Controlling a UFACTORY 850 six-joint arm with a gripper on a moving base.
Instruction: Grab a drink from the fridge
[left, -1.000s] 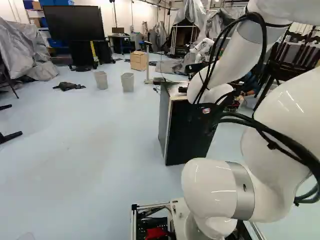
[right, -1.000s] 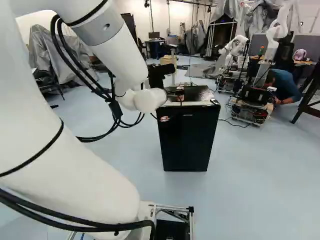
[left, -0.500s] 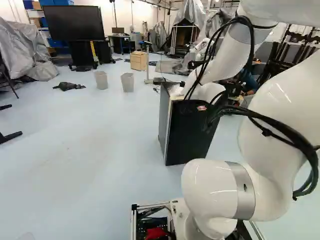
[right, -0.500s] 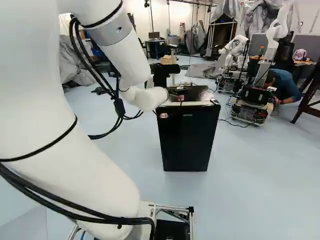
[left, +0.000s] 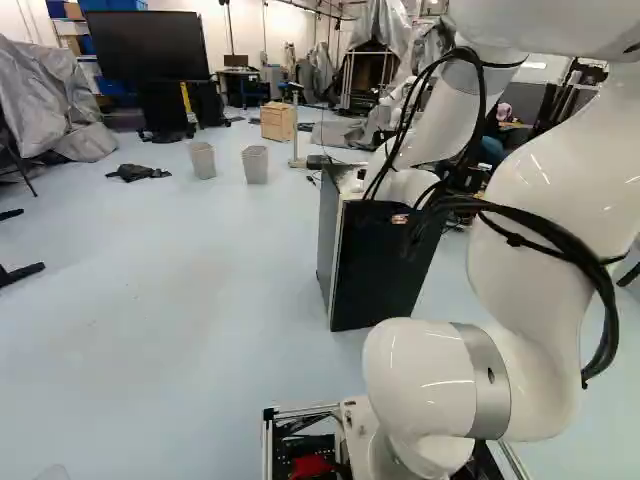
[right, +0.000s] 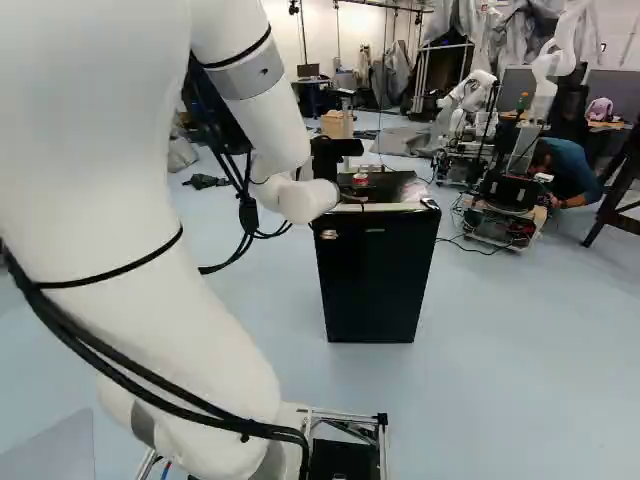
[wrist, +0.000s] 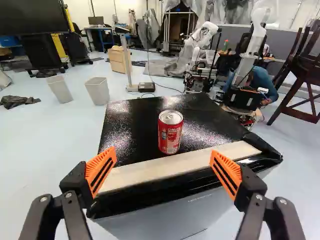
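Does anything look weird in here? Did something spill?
A red can stands on top of the black fridge, not inside, and a dark, crumpled heap, maybe cloth, lies on the floor near two bins. The can is upright; I see no spill.

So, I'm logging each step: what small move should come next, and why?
Probably ease the gripper forward, fingers open, until the can sits between its pads. The can stands upright on the fridge, ahead of the spread fingers and roughly centred on their gap, so closing now would likely miss it.
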